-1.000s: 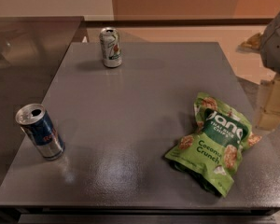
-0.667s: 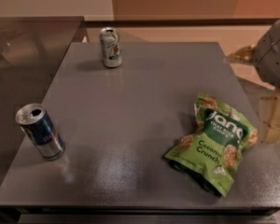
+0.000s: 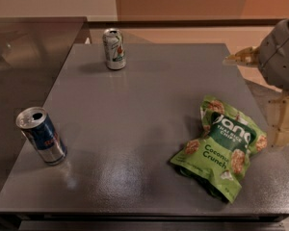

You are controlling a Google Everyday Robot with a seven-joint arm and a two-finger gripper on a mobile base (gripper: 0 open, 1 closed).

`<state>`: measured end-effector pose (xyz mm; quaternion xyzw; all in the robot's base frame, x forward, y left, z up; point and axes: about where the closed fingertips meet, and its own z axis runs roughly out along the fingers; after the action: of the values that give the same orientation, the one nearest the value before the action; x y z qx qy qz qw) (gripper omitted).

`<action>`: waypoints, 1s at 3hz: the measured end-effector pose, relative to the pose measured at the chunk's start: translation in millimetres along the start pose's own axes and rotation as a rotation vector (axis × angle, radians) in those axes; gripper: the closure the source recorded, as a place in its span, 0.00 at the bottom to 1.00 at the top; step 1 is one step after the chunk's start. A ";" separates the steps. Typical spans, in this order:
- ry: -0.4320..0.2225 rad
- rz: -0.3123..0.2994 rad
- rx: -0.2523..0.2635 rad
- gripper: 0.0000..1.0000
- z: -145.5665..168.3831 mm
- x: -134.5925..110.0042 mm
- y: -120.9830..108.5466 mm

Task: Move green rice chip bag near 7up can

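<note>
The green rice chip bag (image 3: 220, 150) lies flat and crinkled on the front right of the grey table (image 3: 149, 109). The 7up can (image 3: 114, 48) stands upright at the table's back left, far from the bag. My gripper (image 3: 263, 88) hangs at the right edge of the view, just right of and above the bag. Its two tan fingers are spread apart, one finger (image 3: 241, 57) pointing left and the other (image 3: 283, 121) lower, beside the bag's right side. It is open and holds nothing.
A blue and silver can (image 3: 41, 135) with red lettering stands upright at the table's front left. A dark counter (image 3: 24, 47) adjoins the table on the left. A wall runs behind the table.
My gripper has shifted down and a little left, so its upper finger now reaches farther left and its lower finger sits lower beside the bag. Bag and cans have not moved.
</note>
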<state>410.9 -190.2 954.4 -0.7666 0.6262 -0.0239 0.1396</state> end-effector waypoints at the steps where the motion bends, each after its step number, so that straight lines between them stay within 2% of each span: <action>1: 0.009 -0.070 -0.047 0.00 11.0 -7.4 7.1; 3: 0.030 -0.256 -0.137 0.00 47.1 -19.9 28.5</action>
<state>389.4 -167.3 905.0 -0.8474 0.5257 -0.0103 0.0733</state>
